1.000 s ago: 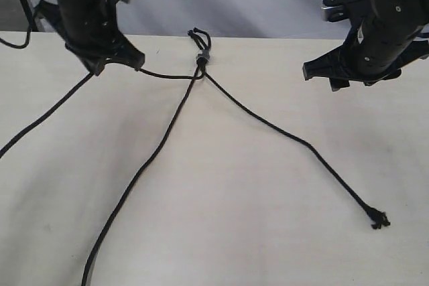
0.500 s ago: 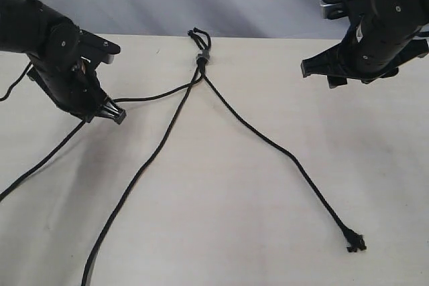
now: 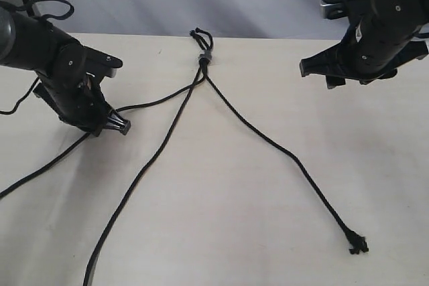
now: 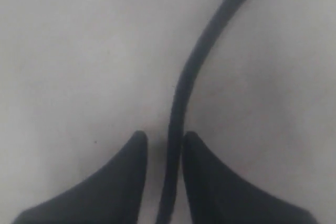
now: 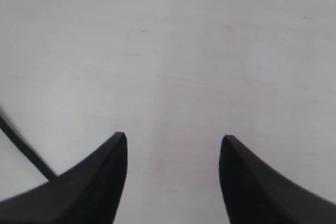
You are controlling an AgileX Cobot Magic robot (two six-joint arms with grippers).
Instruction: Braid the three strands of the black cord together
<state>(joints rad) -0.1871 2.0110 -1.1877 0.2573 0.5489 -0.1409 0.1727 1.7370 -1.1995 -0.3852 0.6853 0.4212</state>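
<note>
We have 3 views. Exterior: raised, facing the table [image 3: 255,246] from its near side, tilted down, whole workspace in frame. Left wrist looks past the left gripper [image 4: 164,140] at the table, very close; right wrist does likewise past the right gripper [image 5: 173,142]. Exterior and left wrist share the left strand [image 4: 181,93].
</note>
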